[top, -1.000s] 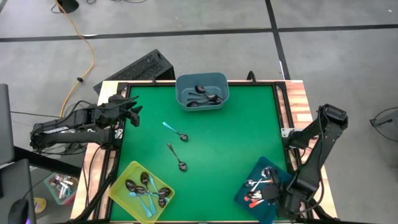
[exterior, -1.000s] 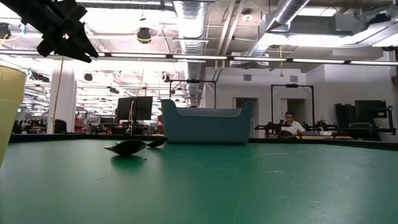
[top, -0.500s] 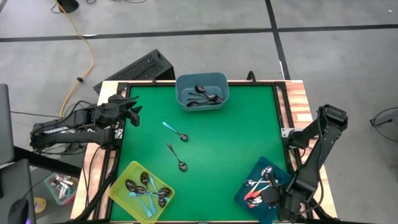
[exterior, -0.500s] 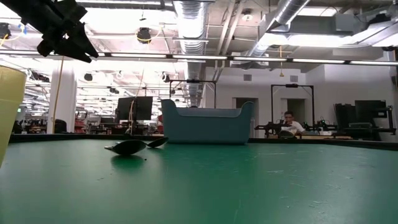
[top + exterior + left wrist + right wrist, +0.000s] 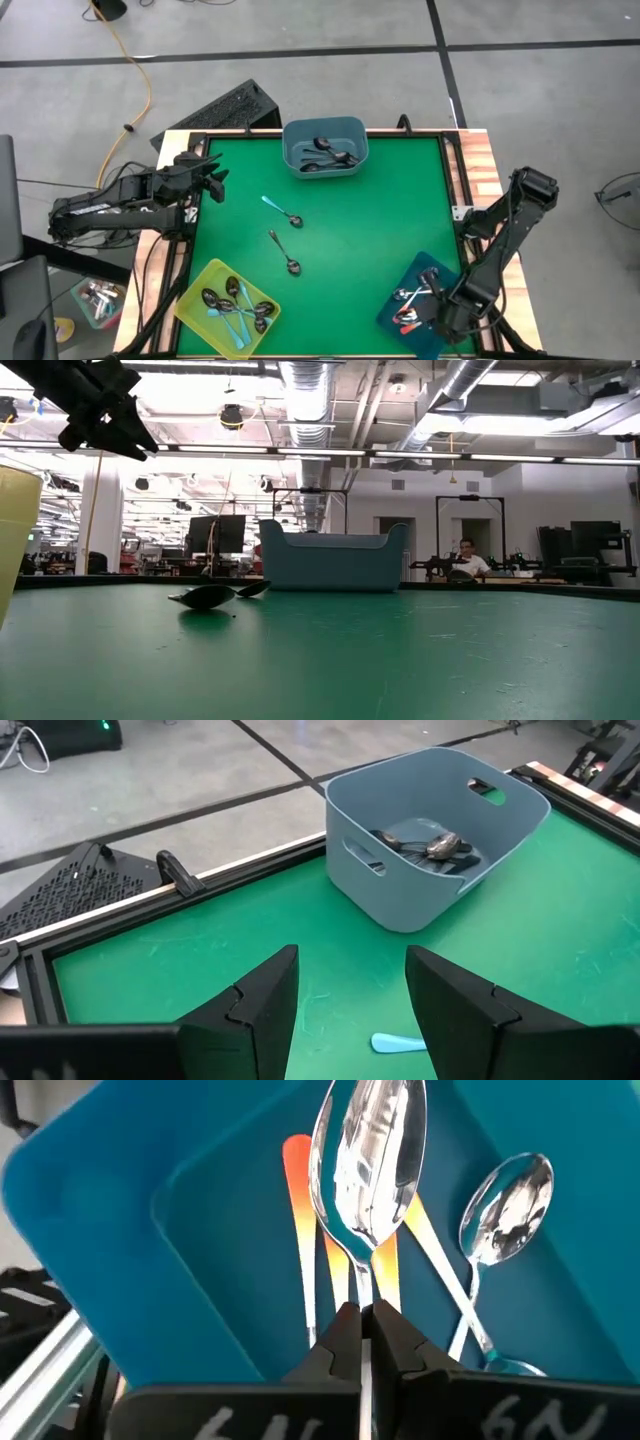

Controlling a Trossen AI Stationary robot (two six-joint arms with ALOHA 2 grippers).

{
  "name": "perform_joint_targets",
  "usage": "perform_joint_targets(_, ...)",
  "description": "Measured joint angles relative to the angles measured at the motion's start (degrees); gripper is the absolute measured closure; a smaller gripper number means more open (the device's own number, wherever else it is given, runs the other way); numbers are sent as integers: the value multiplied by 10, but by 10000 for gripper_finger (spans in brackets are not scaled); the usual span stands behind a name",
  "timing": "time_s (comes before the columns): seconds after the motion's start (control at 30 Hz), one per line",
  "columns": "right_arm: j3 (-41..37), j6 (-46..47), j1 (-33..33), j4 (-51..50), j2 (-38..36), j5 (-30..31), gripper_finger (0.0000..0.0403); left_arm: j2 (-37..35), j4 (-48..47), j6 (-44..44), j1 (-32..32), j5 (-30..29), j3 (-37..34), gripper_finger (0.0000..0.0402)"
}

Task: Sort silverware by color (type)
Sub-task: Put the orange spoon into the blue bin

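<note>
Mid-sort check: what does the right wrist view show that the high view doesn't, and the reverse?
Only the right wrist view shows the right gripper shut on a spoon over the dark blue bin. Only the high view shows the yellow bin, the grey-blue bin, two loose spoons and the waiting left gripper. Both show the dark blue bin's orange-handled spoons.

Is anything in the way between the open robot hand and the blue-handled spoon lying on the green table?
Nothing visible. The open left gripper hangs at the table's left edge; only bare green table lies between it and the light-blue-handled metal spoon. The dark metal spoon lies beyond it.
</note>
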Motion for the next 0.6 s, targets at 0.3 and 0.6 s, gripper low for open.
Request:
perform_joint_targets(0.3, -57, 2, -22, 62, 0, -12, 393, 0, 0, 0, 0, -14, 0, 232)
perform_joint_targets(0.6, -105, -15, -38, 111, 0, -28, 393, 0, 0, -2, 0, -15, 0, 232)
